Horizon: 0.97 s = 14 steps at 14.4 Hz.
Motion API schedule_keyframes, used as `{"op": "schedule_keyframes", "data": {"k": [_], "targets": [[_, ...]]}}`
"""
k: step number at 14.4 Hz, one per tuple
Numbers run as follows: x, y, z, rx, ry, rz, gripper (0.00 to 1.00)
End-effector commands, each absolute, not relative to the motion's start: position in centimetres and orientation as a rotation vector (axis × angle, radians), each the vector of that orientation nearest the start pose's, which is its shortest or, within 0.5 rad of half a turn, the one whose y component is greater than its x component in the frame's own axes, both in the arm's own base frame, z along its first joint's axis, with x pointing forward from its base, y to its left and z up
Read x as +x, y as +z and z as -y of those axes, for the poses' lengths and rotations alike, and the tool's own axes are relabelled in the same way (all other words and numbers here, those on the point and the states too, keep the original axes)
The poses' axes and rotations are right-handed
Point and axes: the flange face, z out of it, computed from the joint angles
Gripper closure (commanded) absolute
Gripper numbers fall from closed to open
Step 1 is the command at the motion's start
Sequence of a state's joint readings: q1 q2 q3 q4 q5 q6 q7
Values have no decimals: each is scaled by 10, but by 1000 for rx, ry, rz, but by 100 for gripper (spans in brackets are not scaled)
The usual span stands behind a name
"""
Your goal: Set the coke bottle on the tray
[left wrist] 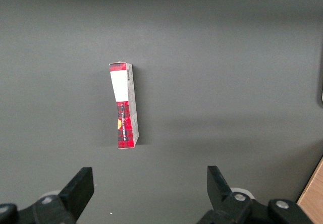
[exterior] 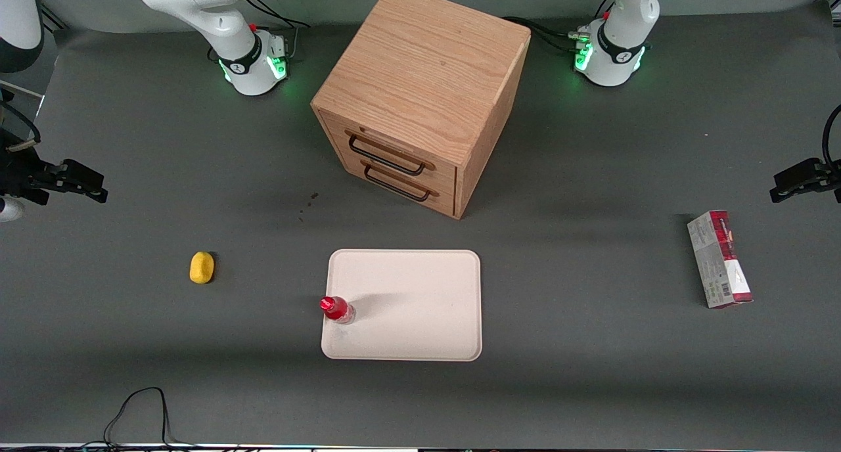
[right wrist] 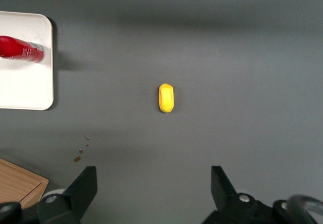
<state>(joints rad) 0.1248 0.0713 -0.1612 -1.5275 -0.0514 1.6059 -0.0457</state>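
gripper up, bottle on tray

gripper (right wrist: 151, 193) hangs high above the yellow lump (right wrist: 166, 98), fingers wide apart, holding nothing. the bottle (exterior: 338, 309) stands upright on the tray (exterior: 420, 294), cap up, at the edge nearest the lump.

Grey table (exterior: 591, 347) bears tray (exterior: 420, 288), cabinet (exterior: 420, 77), lump (exterior: 202, 267), carton (exterior: 719, 258).

hand (right wrist: 151, 196) spread, high above table | coke bottle (right wrist: 20, 50) on tray (right wrist: 30, 90) | yellow lump (right wrist: 166, 98) apart
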Motion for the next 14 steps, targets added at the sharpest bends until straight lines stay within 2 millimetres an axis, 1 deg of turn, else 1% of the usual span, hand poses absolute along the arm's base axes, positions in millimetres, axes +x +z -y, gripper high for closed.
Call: {"op": "schedule_keyframes", "data": {"k": [1, 2, 6, 14], "targets": [[576, 619, 21, -3209, -9, -19, 0], [575, 618, 26, -3210, -6, -33, 0], [572, 614, 33, -3198, 48, -61, 0], [571, 614, 31, -3197, 48, -35, 0]]}}
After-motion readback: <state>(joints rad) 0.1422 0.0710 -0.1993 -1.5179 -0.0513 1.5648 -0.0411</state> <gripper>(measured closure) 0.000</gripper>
